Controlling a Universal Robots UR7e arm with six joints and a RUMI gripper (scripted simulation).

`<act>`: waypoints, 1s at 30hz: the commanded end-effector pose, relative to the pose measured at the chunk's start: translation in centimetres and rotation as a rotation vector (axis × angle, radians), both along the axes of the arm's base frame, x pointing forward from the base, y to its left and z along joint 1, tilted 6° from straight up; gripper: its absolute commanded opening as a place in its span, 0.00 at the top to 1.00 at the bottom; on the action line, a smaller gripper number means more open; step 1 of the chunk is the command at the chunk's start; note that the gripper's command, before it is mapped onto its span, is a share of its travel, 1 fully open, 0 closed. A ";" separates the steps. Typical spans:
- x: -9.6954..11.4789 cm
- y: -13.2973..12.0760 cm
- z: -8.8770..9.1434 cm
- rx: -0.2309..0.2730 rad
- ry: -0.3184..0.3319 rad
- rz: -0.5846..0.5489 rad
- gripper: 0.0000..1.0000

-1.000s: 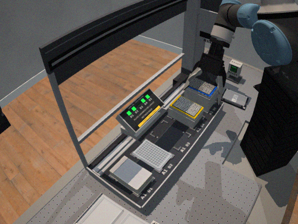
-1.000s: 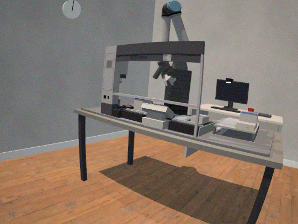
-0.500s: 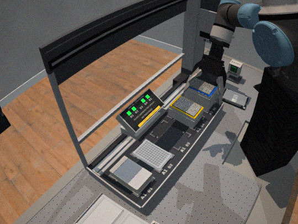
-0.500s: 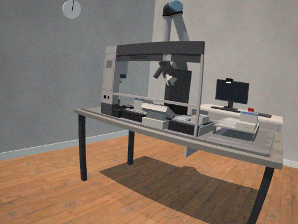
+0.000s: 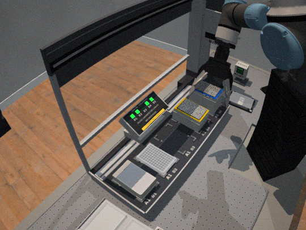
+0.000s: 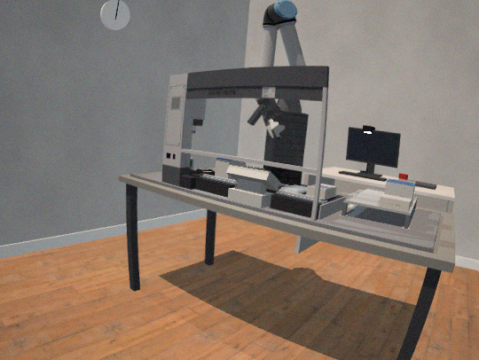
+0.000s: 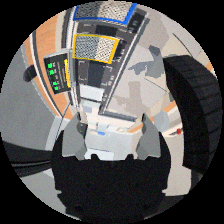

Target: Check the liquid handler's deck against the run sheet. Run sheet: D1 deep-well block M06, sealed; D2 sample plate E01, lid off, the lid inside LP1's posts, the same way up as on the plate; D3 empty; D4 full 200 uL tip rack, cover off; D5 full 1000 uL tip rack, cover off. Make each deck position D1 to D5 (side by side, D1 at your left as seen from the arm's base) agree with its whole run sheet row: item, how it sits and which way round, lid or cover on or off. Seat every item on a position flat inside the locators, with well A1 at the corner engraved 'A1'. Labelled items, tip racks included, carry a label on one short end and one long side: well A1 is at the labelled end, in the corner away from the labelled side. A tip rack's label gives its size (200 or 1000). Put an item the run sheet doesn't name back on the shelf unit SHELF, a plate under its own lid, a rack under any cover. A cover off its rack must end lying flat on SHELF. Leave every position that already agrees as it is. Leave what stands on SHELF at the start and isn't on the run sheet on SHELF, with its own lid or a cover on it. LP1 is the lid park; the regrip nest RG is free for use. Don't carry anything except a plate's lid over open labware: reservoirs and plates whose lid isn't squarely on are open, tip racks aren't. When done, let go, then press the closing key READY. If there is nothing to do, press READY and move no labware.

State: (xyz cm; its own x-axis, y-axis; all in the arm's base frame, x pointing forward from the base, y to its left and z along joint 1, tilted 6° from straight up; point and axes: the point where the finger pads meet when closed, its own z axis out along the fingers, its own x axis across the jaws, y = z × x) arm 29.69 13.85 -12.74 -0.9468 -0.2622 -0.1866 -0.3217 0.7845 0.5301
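under the pincer (image 5: 211,82) in the top view sits a tip box with a blue rim (image 5: 208,89), at the far end of the long black deck (image 5: 181,173). the pincer hangs above it with its two fingers wide apart, one on each side of the box, and nothing between them. next to that box, a bit farther from the pincer, is a tip box with a yellow rim (image 5: 192,109). both boxes have no cover on. after that comes a bare dark spot (image 5: 174,140), then a see-through plate with many little wells (image 5: 156,158), and last, far from the pincer, a grey block with a flat seal on top (image 5: 135,179). a slanted panel with green lights (image 5: 144,115) stands beside the row. on the other side of the pincer a flat grey lid (image 5: 241,101) lies on the table, and a small box with a green screen (image 5: 241,72) stands near it.

from the side view, the pincer (image 6: 271,125) hangs high under the dark top bar of the frame (image 6: 257,76), well above the deck. a little shelf (image 6: 380,200) stands far off at the end of the table (image 6: 284,222).

below the pincer (image 7: 111,134) in the wrist view, the fingers stand apart with nothing held. ahead of them are the yellow-rim box (image 7: 96,48) and the blue-rim box (image 7: 102,12).
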 end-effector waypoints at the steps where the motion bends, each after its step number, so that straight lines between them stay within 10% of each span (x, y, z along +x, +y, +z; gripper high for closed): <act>1: -1.0 0.8 0.3 -0.064 -0.043 0.131 0.18; 30: -2.3 1.6 0.7 -0.131 -0.100 0.289 0.18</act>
